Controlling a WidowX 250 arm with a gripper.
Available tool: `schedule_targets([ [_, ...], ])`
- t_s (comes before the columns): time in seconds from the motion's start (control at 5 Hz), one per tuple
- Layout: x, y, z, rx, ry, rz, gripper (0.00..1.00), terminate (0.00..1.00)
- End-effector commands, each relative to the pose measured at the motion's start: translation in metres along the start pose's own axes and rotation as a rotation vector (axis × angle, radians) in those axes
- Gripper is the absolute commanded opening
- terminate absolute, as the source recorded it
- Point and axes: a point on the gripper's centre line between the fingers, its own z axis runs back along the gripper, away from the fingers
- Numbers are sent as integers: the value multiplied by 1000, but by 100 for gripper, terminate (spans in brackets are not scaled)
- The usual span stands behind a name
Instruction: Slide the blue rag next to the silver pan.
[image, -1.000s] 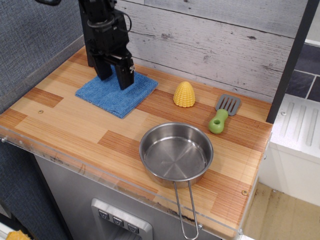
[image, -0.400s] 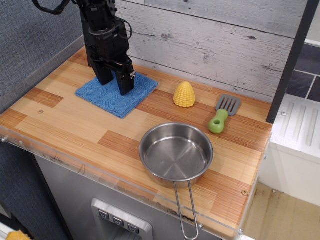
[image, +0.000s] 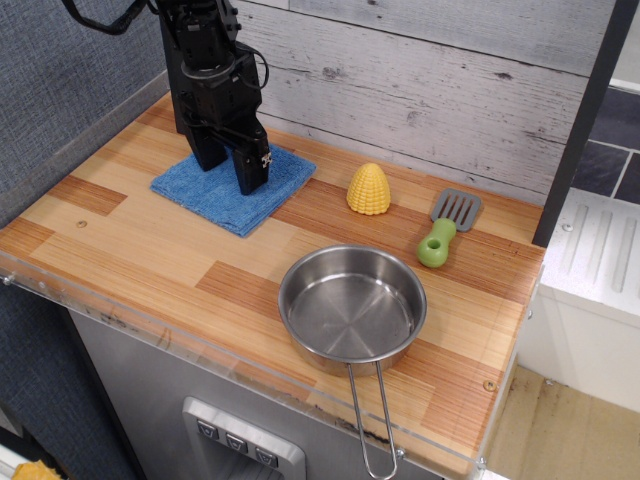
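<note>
Gripper (image: 231, 167) jaws spread apart, pressing on fuzzy square blue rag (image: 232, 188), far from silver pan (image: 352, 306).

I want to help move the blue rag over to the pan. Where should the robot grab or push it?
Best from straight above, pressing on the middle of the blue rag. It lies flat and thin on the wooden counter, so there is no raised edge to pinch. The gripper already stands over it, fingers apart. From there it could probably drag the rag toward the silver pan.
</note>
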Motion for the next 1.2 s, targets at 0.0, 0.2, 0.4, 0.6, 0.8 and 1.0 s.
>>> schedule_targets([
  [0.0,-25,-18,-14,-50,65,10,100,0],
  [0.2,-45,-23,-7,-78,56,47,100,0],
  [0.4,-74,-36,3,-98,33,80,100,0],
  [0.6,-109,-54,7,-103,35,109,100,0],
  [0.8,-130,-66,12,-110,18,128,100,0],
  [1.0,-130,-70,15,-99,11,125,100,0],
])
